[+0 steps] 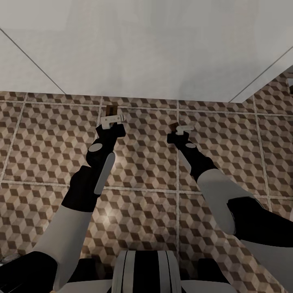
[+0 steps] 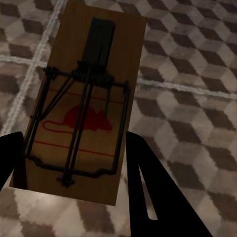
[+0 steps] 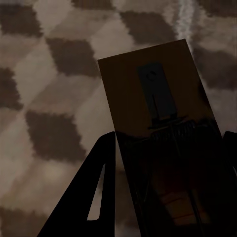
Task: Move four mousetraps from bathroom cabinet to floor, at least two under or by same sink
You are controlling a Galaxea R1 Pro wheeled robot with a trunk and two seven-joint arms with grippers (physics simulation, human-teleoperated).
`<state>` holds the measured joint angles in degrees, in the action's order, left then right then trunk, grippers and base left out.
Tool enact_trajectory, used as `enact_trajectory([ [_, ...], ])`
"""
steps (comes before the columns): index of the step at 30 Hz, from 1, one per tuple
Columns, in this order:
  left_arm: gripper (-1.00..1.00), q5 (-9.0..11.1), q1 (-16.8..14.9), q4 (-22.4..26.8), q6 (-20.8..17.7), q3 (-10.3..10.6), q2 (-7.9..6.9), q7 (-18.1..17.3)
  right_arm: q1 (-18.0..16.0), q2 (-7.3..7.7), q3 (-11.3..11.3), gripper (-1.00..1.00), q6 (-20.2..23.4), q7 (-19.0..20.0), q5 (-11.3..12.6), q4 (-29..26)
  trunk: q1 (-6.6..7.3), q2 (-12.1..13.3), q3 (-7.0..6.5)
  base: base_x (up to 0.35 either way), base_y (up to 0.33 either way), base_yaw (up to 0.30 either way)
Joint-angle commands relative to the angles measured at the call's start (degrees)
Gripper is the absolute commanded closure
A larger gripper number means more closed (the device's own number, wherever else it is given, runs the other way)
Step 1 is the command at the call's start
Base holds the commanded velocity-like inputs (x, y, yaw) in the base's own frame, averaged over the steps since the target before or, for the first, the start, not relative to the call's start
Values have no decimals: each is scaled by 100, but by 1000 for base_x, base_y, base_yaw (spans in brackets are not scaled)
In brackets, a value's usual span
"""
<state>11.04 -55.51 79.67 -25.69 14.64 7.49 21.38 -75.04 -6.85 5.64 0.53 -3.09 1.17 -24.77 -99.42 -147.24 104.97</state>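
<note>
Left gripper (image 1: 111, 120) is reaching out low over the bathroom floor (image 1: 49, 138), its pale fingers closing on a mousetrap (image 1: 112, 109) whose far end is poking out beyond the fingertips toward the white wall (image 1: 146, 49). Seen from the left wrist, this mousetrap (image 2: 86, 106) is showing as a tan wooden board carrying a dark wire frame, a coiled spring, a dark flat plate at its far end and a red mouse outline with red lines; the two dark fingers (image 2: 148, 187) are pressing its long edges from either side, and cube-patterned tiles are lying beneath it.

Further right, the right gripper (image 1: 179, 131) is likewise stretching forward over the tiles, clamping a second mousetrap (image 1: 174, 127), of which only a small brown corner is showing in the head view. Through the right wrist camera that mousetrap (image 3: 158, 133) is sitting in deep shadow between the fingers (image 3: 96, 197), its plate and spring barely readable.

Both traps are hanging near the foot of the wall, apart from each other.
</note>
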Motion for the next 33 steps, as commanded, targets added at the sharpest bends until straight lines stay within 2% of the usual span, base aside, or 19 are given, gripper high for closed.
enact_trajectory([
  [1, 100, 38, -3, 6, -23, 12, -2, 59, -2, 4, 34, 100, 2, -17, 24, 1, 1, -1, 3, 0, 0, 0],
  [14, 100, 38, -3, 13, -23, 13, -2, 59, -2, 7, 34, 100, 0, -17, 24, -1, 1, -1, 3, 82, 0, 0],
  [27, 100, 38, -3, 14, -23, 13, -2, 55, -2, 8, 34, 100, -1, -17, 24, -1, 1, -1, 3, 10, 0, 0],
  [33, 100, 38, -3, 14, -23, 13, -2, 57, -2, 8, 34, 100, -3, -17, 24, -1, 1, -1, 3, 142, 0, 0],
])
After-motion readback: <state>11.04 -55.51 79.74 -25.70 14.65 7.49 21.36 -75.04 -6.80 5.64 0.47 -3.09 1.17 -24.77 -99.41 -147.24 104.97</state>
